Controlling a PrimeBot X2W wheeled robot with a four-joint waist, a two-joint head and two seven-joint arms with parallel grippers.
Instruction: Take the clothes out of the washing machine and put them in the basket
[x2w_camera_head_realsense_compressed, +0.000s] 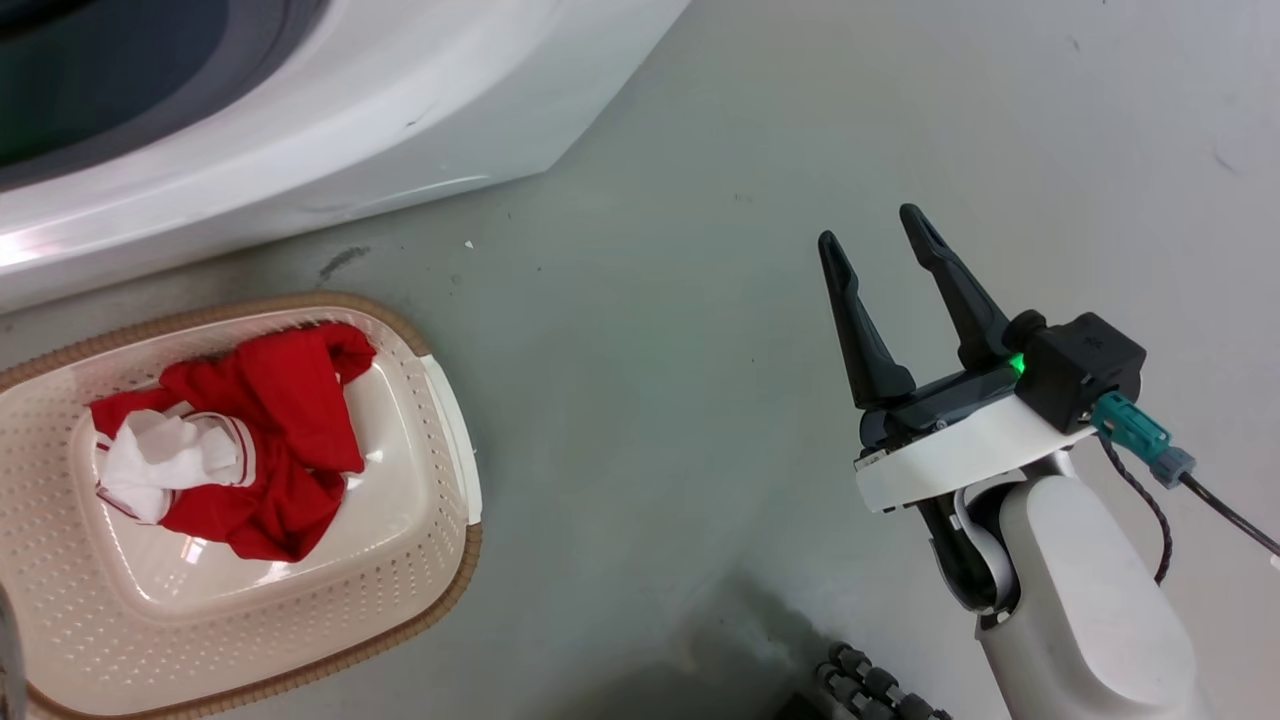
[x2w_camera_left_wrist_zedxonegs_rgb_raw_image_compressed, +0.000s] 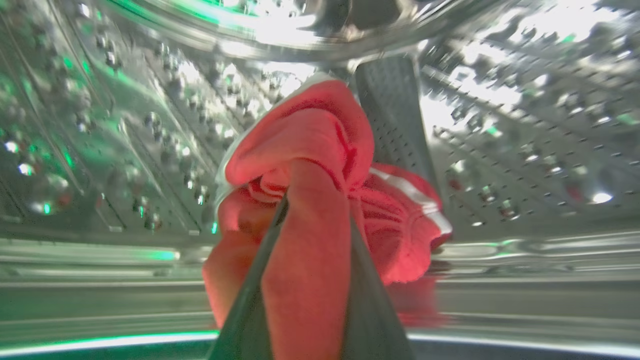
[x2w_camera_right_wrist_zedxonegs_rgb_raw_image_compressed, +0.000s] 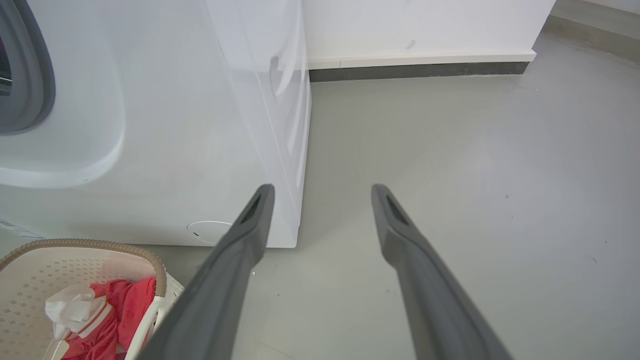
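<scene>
Presently, the washing machine (x2w_camera_head_realsense_compressed: 300, 130) is seen as the largest thing, and inside its steel drum (x2w_camera_left_wrist_zedxonegs_rgb_raw_image_compressed: 525, 125) a red garment (x2w_camera_left_wrist_zedxonegs_rgb_raw_image_compressed: 320, 130) with white trim is gripped. In front of the washing machine, on the floor (x2w_camera_head_realsense_compressed: 700, 400), the basket (x2w_camera_head_realsense_compressed: 445, 560) is placed, and part of the clothes (x2w_camera_head_realsense_compressed: 280, 430) is already laid in it. A risk is judged here. The bunched fabric could be snagged on the drum's ridge or on the porthole rim when it is drawn out. It could also be lost from a thin pinch and dropped short of the basket, since loose folds hang below the fingers. The left hand (x2w_camera_left_wrist_zedxonegs_rgb_raw_image_compressed: 317, 210) is clenched on the red garment inside the washing machine, its fingers nearly closed. The right hand (x2w_camera_head_realsense_compressed: 869, 224) is held well open and empty beside the washing machine, and nothing is touched by it.
</scene>
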